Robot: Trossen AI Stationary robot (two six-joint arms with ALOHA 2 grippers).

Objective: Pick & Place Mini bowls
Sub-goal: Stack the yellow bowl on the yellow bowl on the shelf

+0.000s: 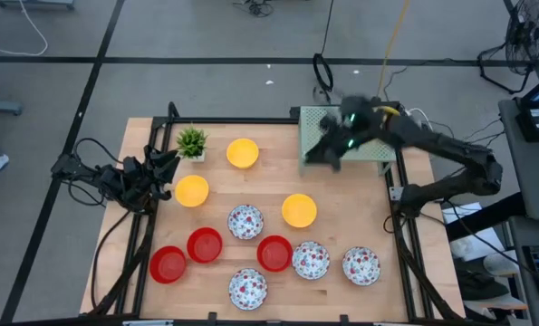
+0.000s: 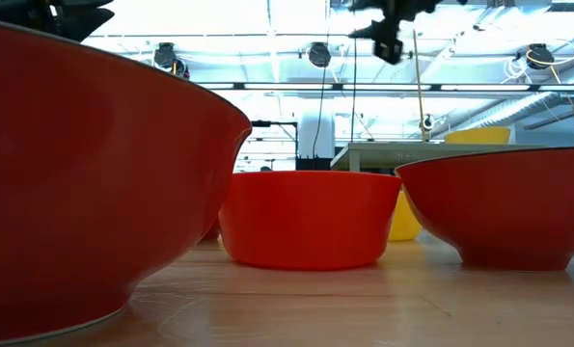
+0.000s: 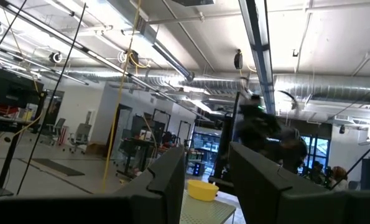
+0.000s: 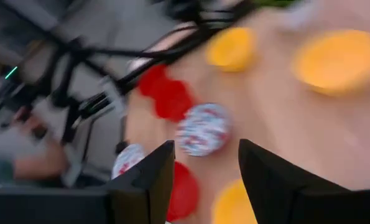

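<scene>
Ten mini bowls (image 1: 243, 153) — three yellow

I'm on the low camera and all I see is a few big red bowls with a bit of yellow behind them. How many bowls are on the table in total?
Observer: Ten on the table: three red bowls, three yellow bowls and four white speckled bowls.
Operator: Is the right pincer holding one?
Observer: No. The right pincer is open and empty, in the air by the pale green tray at the back right corner.
Operator: And the left arm?
Observer: The left pincer is open at the table's left edge, near a small potted plant.
</scene>
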